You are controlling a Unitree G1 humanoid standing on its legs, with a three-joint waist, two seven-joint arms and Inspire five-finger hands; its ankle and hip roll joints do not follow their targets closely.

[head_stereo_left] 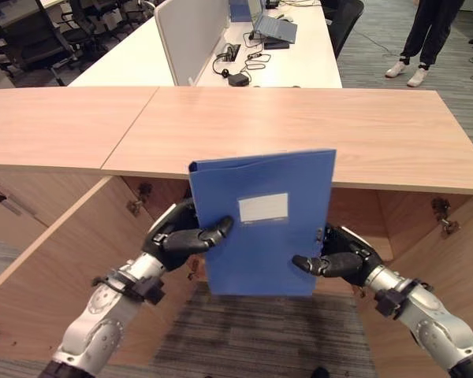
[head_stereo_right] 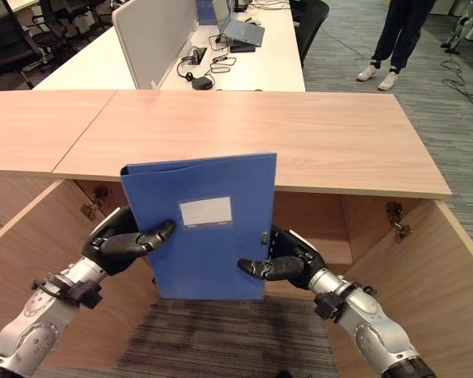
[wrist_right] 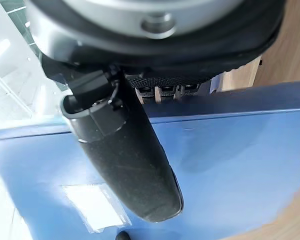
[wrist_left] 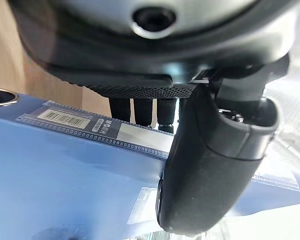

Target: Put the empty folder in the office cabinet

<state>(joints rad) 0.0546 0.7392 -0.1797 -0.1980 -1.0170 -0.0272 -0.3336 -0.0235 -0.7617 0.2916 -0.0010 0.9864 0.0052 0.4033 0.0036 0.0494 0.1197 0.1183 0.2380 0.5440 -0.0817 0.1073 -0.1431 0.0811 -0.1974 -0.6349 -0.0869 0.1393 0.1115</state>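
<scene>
The blue folder (head_stereo_left: 264, 220) is held upright in the left hand, long axis vertical, its label face turned toward the head camera. The left hand (head_stereo_left: 181, 235) is clamped on its left edge, thumb across the front and fingers behind; the right hand (head_stereo_left: 339, 258) is still open around the lower right edge. The folder is carried in front of the open office cabinet (head_stereo_left: 394, 216), below the edge of the wooden desk (head_stereo_left: 299, 126), so the cavity lies directly behind and beyond it; both hands are equally near. A blank white label (head_stereo_left: 262, 207) is seen on the cover. A barcode sticker (wrist_left: 65, 118) is seen in the left wrist view, its print too small to be read.
</scene>
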